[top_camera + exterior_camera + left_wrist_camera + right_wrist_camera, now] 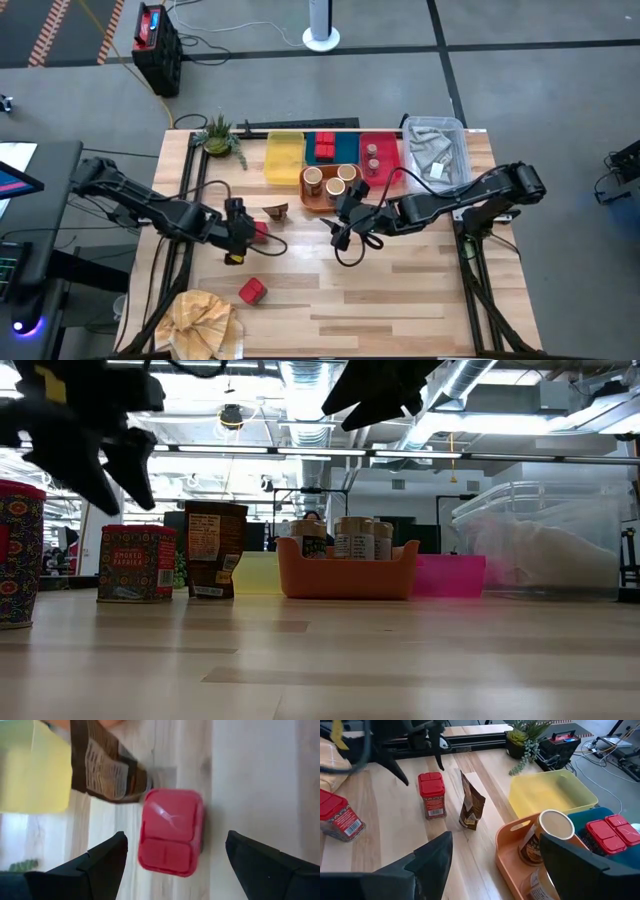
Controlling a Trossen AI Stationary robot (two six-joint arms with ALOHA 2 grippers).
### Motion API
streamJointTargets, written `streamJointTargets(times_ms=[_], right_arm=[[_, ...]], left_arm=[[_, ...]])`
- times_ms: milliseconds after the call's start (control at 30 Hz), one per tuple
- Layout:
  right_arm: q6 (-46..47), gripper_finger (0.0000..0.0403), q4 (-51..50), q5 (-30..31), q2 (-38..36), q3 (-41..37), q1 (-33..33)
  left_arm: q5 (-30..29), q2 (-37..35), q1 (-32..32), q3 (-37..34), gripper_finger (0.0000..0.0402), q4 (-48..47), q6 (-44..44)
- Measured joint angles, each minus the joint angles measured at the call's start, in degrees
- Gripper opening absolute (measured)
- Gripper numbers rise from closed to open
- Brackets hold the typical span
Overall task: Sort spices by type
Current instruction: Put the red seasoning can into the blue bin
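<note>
Wooden worktop (400, 300), slatted, in a workshop with a grey floor.

Trays along the far edge, left to right: yellow tray (284, 156); blue tray (322, 148) with two red tins (324, 148); red tray (380, 155) with two small shakers (372, 157); clear bin (437, 150) with pale cloth inside. Orange tray (322, 196) stood just near of the blue one, carrying three round jars (334, 180) with pale tops.

Loose items on the left half: brown pouch (277, 210), upright, near the yellow tray; red tin (260, 229) just beside it; second red tin (251, 290) nearer, close to a crumpled tan cloth (200, 320). Potted plant (219, 135) at the far left corner.

Left end effector (172, 855) hung above the first loose red tin, fingers apart on either side, not touching it.

Right end effector (495, 852) hovered mid-worktop just near of the orange tray, fingers apart, holding nothing.
</note>
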Motion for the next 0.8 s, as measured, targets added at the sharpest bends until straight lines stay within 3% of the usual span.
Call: streamJointTargets(times_ms=[200,433,800], right_arm=[[0.0,0.0322,0.0,0.0,0.0,0.0,0.0],[0.0,0.0322,0.0,0.0,0.0,0.0,0.0],[0.0,0.0322,0.1,-0.1,0.0,0.0,0.0]], left_arm=[[0.7,1.8,4.2,0.0,0.032,-0.5,1.7],[9.2,1.8,11.1,0.0,0.032,-0.4,5.2],[13.7,1.8,12.7,0.0,0.0284,1.0,7.5]])
